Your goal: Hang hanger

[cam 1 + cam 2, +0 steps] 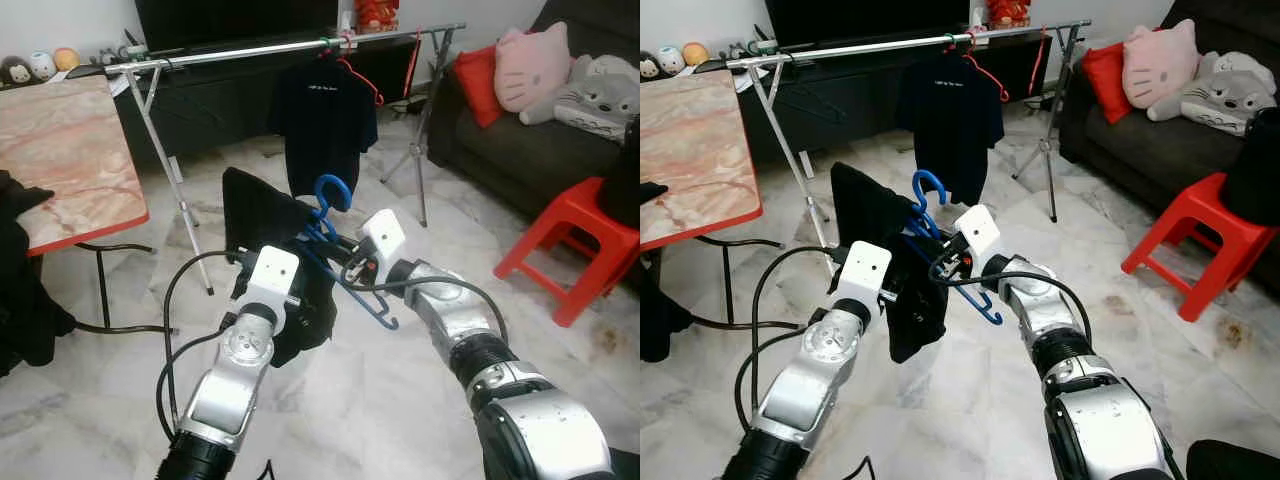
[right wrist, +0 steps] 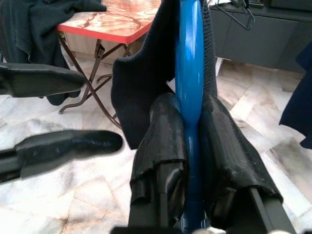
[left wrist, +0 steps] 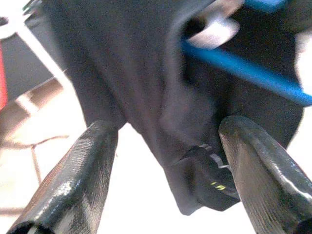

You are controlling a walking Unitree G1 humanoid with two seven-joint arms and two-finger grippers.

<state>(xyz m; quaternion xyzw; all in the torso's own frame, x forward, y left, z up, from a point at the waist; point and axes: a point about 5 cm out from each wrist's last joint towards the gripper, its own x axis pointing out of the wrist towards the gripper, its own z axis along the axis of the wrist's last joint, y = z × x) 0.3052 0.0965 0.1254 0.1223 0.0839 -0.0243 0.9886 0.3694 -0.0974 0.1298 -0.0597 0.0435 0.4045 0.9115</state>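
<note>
A blue plastic hanger [image 1: 331, 192] with a black garment [image 1: 262, 208] draped on it is held up in front of me. My right gripper [image 2: 190, 141] is shut on the hanger's blue bar [image 2: 190, 68], one pad on each side. Beside it, my left gripper [image 3: 165, 180] is open at the garment's lower edge, its fingers [image 2: 58, 80] apart with cloth hanging beyond their tips. The silver clothes rail [image 1: 240, 52] runs across the back, above and beyond the hanger, with a dark T-shirt [image 1: 325, 120] hanging from it.
A red hanger [image 1: 366, 80] hangs on the rail's right part. A marble table with a red edge [image 1: 70, 150] stands at left with dark clothes [image 1: 25, 300] beside it. A red stool [image 1: 575, 235] and a dark sofa [image 1: 500, 150] with cushions are at right.
</note>
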